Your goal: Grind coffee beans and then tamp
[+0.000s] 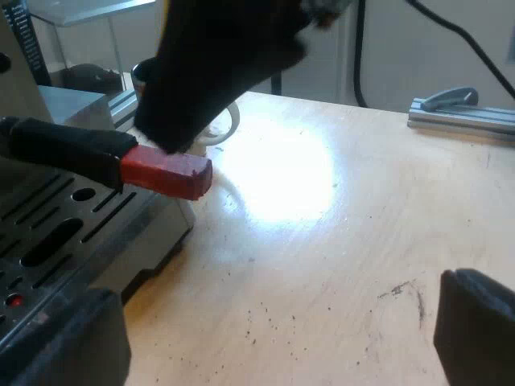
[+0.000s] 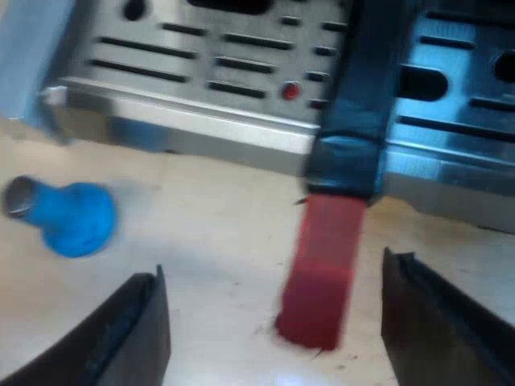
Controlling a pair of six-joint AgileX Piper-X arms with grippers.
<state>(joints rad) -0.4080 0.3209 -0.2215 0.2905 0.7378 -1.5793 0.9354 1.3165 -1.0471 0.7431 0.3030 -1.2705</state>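
Observation:
The holder's dark handle [image 1: 64, 149] reaches out over the machine's drip tray [image 1: 48, 233], its red end [image 1: 165, 173] past the tray's edge above the wooden table. My right gripper [image 2: 273, 273] is open, its fingers apart on either side of the red end [image 2: 322, 273] and not touching it. In the left wrist view the right arm's dark bulk [image 1: 217, 64] hangs just over that red end. My left gripper [image 1: 273, 338] is open low over the table beside the tray, holding nothing. A blue tamper [image 2: 72, 217] stands upright on the table near the tray's front.
The machine's slotted metal drip tray [image 2: 201, 56] has a small red dot [image 2: 290, 91] on it. A white curved handle [image 1: 229, 125], perhaps a mug's, shows behind the right arm. A metal rail [image 1: 463, 112] lies at the table's far edge. Coffee specks [image 1: 398, 289] dot the wood.

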